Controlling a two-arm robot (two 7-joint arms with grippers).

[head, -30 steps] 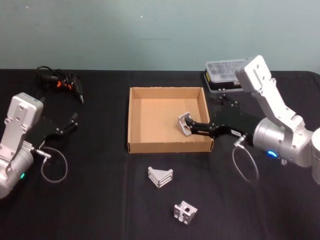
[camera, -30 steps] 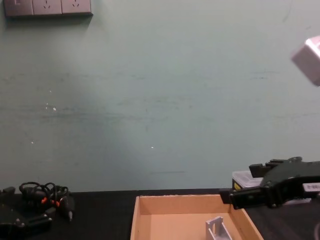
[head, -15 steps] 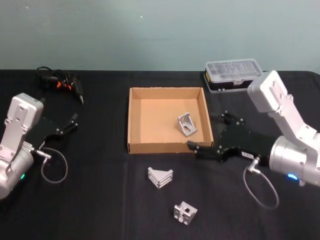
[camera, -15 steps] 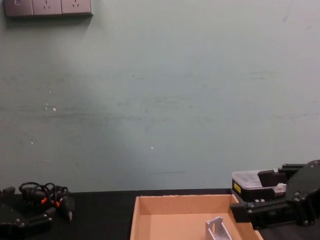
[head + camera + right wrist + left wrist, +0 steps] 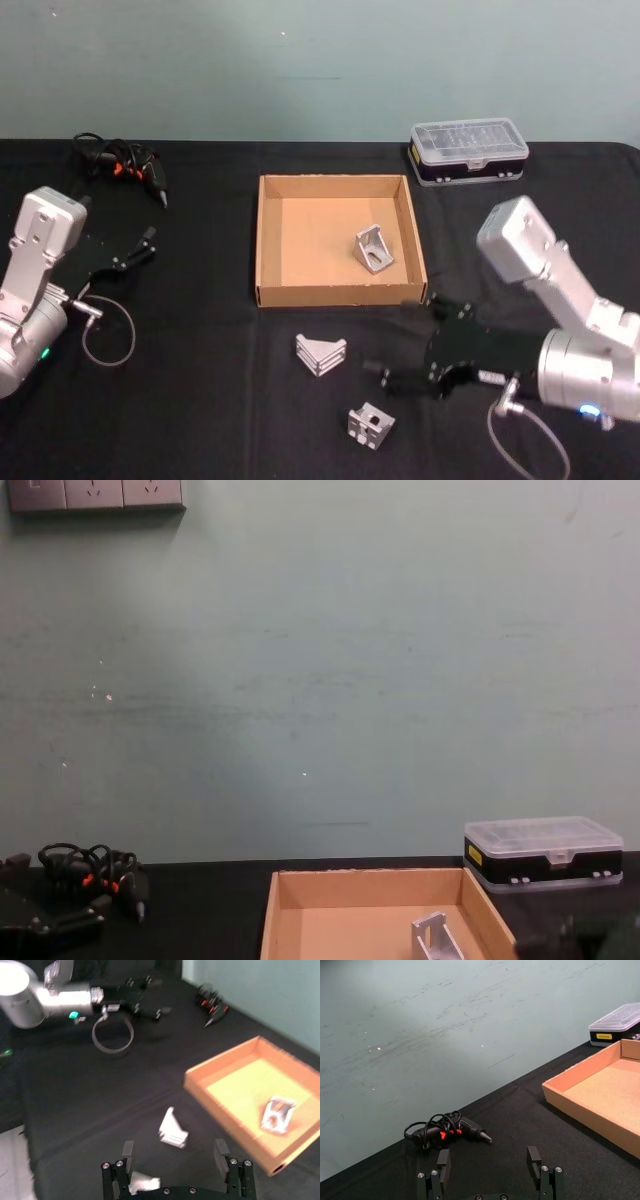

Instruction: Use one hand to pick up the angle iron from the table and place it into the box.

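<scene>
Right now the right gripper (image 5: 400,340) is over the table (image 5: 200,400) just in front of the box (image 5: 330,294), jaws spread wide and holding nothing. One angle iron (image 5: 320,353) lies on the table just beside its fingertips. A second angle iron (image 5: 373,248) sits inside the box. It should probably square the jaws across one flange, descend straight and avoid the small block (image 5: 370,425) nearby. The left gripper (image 5: 135,248) is parked at the table's left, open and empty.

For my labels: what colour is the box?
Tan brown cardboard; the box shows best in the head view.
</scene>
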